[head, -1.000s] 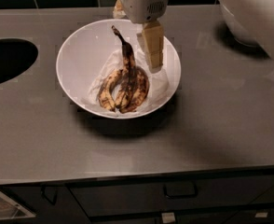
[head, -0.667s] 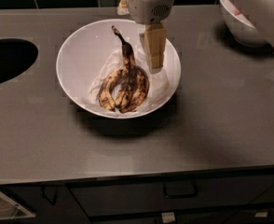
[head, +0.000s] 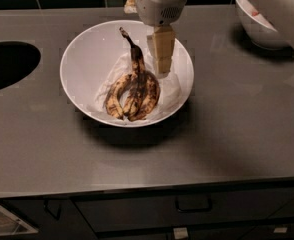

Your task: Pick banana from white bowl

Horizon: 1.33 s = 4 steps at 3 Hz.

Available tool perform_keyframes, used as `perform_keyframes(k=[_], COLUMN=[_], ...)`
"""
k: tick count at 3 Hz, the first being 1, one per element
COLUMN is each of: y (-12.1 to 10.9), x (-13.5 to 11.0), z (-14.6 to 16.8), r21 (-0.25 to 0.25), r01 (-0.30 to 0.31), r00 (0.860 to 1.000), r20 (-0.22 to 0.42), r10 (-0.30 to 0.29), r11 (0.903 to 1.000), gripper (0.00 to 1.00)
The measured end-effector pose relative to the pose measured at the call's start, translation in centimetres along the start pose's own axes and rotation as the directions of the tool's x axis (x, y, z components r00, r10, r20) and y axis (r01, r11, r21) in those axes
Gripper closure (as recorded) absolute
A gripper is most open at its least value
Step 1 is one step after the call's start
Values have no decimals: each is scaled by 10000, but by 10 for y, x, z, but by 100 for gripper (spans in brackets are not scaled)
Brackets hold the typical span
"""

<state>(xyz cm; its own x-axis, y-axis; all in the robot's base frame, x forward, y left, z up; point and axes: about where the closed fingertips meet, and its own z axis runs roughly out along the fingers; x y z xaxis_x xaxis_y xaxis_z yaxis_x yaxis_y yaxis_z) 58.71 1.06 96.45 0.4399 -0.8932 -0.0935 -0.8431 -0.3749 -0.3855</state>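
Banana (head: pixel 137 68), the long brown-black overripe one with a dark stem, lies inside the wide round glossy white bowl (head: pixel 84 51), its stem pointing to the bowl's far rim. The flat grey countertop (head: pixel 237 129) bears the bowl. A dark oval opening (head: pixel 7 64) in the countertop lies left of the bowl. A second, smaller white bowl (head: pixel 257 31) showing red-pink pieces stands well to the right of the bowl, at the back. Crumpled white paper (head: pixel 173 91) lines the bowl's bottom. The white and cream robot gripper (head: pixel 163 70) hangs over the bowl's right half, just beside the banana; it is wide open. Two shorter, yellower spotted bananas (head: pixel 115 96) touch the dark one in the bowl.
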Motion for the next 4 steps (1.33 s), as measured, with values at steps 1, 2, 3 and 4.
perform_keyframes(k=[1, 2, 3, 4], y=[13, 26, 14, 13], x=[-2, 2, 12, 11], z=[18, 29, 16, 17], r21=[340, 944, 1677, 1673], r01=[-737, -1857, -2411, -2362], r00=[9906, 9499, 9369, 9381], r20=[1178, 2718, 2970, 2960], r10=[692, 1542, 1842, 1798], r11=[9967, 9781, 9559, 9572], gripper=[0, 0, 0, 0])
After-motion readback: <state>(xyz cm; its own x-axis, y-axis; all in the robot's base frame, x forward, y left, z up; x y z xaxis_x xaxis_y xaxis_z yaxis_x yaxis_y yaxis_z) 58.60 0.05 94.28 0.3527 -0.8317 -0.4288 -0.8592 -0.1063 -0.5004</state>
